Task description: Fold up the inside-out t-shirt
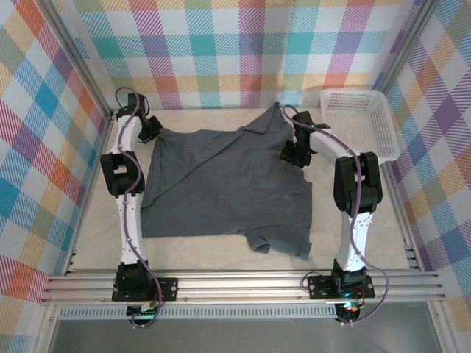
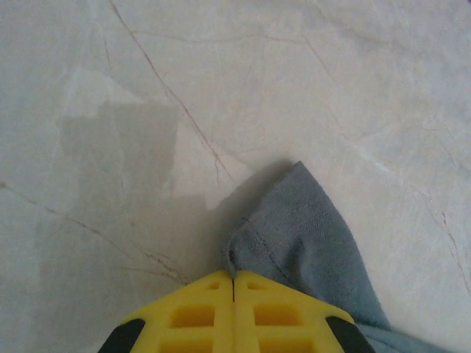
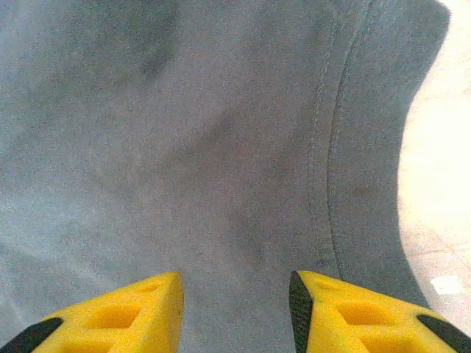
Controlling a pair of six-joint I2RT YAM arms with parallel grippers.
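A dark slate blue-grey inside-out t-shirt (image 1: 228,187) lies spread, a little rumpled, on a cream table (image 1: 221,118), between two robot arms. A white mesh basket (image 1: 383,121) sits at the far right corner, apart from the cloth.

The left gripper (image 1: 151,129) is down at the shirt's far left corner. From its wrist camera, the left gripper's (image 2: 233,276) yellow fingers (image 2: 199,312) are pressed together with no gap, and a peaked corner of the t-shirt (image 2: 302,235) rises right at their tips, creased where they meet, so they are pinching the cloth's edge. The rest of that corner trails off to the right of the fingers. Bare table (image 2: 147,88) lies ahead of the fingertips and to their left.

The right gripper (image 1: 294,151) hovers over the shirt's far right part. From its wrist camera, the right gripper's (image 3: 235,294) yellow fingers (image 3: 132,312) are spread apart with nothing between them. The t-shirt (image 3: 221,147) lies below, ahead of both tips. A double-stitched seam runs ahead of the right-hand finger, and the cloth's curved edge meets bare table (image 3: 441,184) further to the right.
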